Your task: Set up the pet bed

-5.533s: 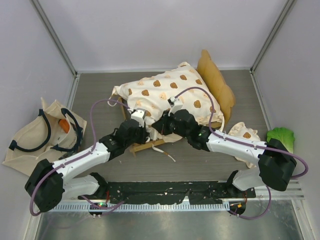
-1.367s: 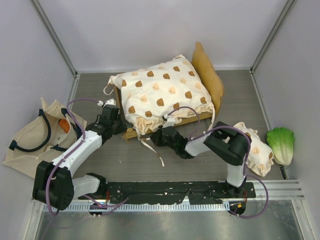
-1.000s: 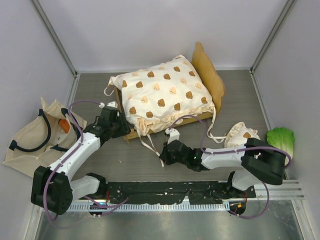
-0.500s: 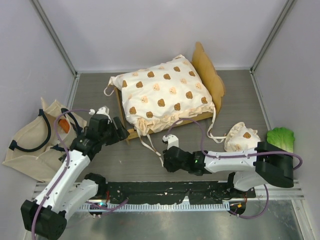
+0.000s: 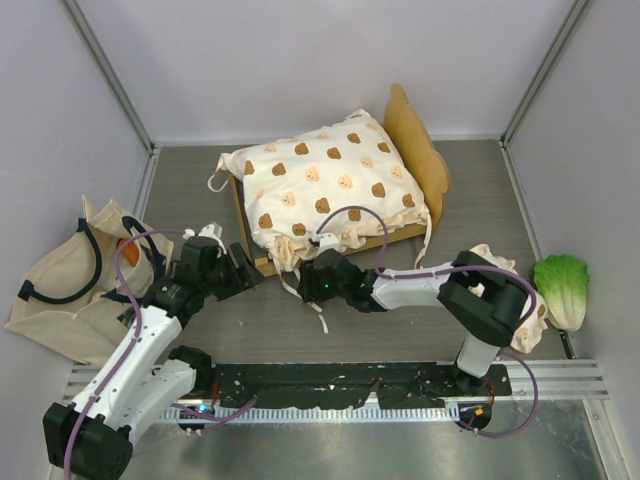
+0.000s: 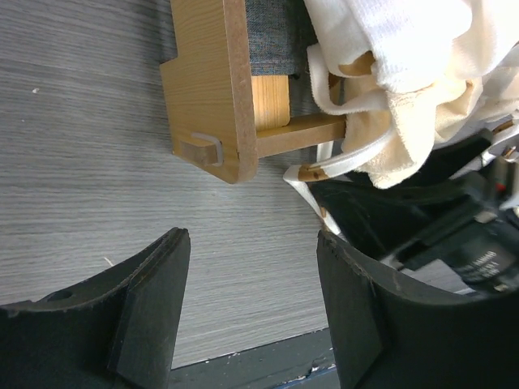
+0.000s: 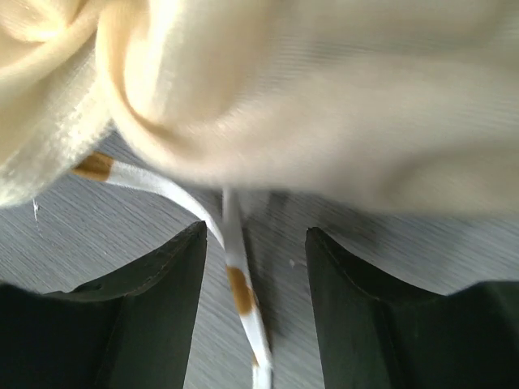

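**Pet bed lies across the counter, headboard to the right, both tools open at its foot end**

The pet bed (image 5: pixel 325 190) sits towards the rear of the counter (image 5: pixel 260 330). Its long axis runs left to right, with the right end swung a little to the rear. The scalloped headboard (image 5: pixel 420 150) stands at that right end and the footboard faces left. The bear-print cushion (image 5: pixel 300 165) covers the frame and spills over the near-left corner.

The left tool (image 5: pixel 245 270) hangs over bare counter just off the bed's near-left corner, its jaws spread wide and holding nothing. In the left wrist view the wooden corner post (image 6: pixel 215 97) lies ahead of the fingers (image 6: pixel 154 300), apart from them.

The right tool (image 5: pixel 306 284) sits beside it, under the drooping cushion corner at the near side of the foot end. Its jaws are parted too. A white, brown-banded tie ribbon (image 7: pixel 241 301) trails on the counter between the fingers (image 7: pixel 154 308), unpinched, with cushion fabric (image 7: pixel 324 97) bulging just ahead
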Available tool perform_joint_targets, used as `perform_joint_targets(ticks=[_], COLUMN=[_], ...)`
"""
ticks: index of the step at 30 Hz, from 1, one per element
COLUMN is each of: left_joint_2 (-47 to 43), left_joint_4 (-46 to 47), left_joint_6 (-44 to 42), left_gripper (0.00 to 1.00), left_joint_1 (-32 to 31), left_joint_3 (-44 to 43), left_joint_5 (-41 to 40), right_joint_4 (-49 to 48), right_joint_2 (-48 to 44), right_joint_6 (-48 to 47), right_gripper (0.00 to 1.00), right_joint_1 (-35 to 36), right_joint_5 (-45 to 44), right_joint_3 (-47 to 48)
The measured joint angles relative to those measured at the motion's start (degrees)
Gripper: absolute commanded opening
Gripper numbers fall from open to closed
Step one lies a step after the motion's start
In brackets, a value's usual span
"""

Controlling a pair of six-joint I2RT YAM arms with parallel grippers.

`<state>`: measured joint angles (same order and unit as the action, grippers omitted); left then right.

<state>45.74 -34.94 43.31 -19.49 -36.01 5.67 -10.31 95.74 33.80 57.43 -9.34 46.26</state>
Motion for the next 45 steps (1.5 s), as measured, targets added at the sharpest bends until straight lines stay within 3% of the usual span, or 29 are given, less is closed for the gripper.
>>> perform_joint_targets(ticks=[3, 5, 6, 10, 18, 25, 34, 41, 42, 43, 45], left_joint_2=[0.0, 0.0, -0.1, -0.3, 0.1, 1.4, 3.8, 2.7, 2.1, 1.8, 1.4], left_joint_4=[0.0, 0.0, 0.0, 0.0, 0.0, 0.0, 1.4, 2.9, 3.0, 3.0, 3.0], left_joint_6=[0.0, 0.0, 0.0, 0.0, -0.3, -1.8, -2.2, -1.5, -1.3, -1.2, -1.0], left_gripper=[0.67, 0.67, 0.67, 0.67, 0.67, 0.67, 0.67, 0.66, 0.66, 0.66, 0.66], left_joint_1=[0.0, 0.0, 0.0, 0.0, 0.0, 0.0, 0.0, 0.0, 0.0, 0.0, 0.0], left_joint_3=[0.0, 0.2, 0.3, 0.6, 0.7, 0.7, 0.6, 1.5, 2.0, 2.3, 2.8], left_joint_5=[0.0, 0.0, 0.0, 0.0, -0.5, -2.2, -2.5, -1.4, -1.3, -1.2, -1.0], right_joint_4=[-4.4, -6.0, -6.8, -7.4, -11.0, -8.8, -9.0, -9.4, -9.5, -9.8, -10.3], right_joint_2=[4.9, 6.0, 6.4, 7.4, 2.4, 1.9, 8.9, 12.0, 12.0, 12.0, 11.9], right_joint_6=[0.4, 0.7, 0.9, 2.1, 2.1, 1.7, 1.0, 2.9, 3.1, 3.6, 4.3], right_gripper=[0.54, 0.40, 0.25, 0.01, 0.01, 0.01, 0.01, 0.02, 0.03, 0.14, 0.20], right_joint_1=[0.3, 0.5, 0.5, 0.5, 2.3, 5.8, 9.0, 9.2, 8.9, 8.6, 8.0], right_joint_5=[1.6, 2.0, 2.0, 1.8, 8.4, 18.1, 22.9, 22.5, 22.2, 21.9, 21.1], right_joint_3=[1.6, 2.1, 2.1, 1.7, -5.2, -2.2, 4.7, 4.9, 4.8, 4.6, 4.2])
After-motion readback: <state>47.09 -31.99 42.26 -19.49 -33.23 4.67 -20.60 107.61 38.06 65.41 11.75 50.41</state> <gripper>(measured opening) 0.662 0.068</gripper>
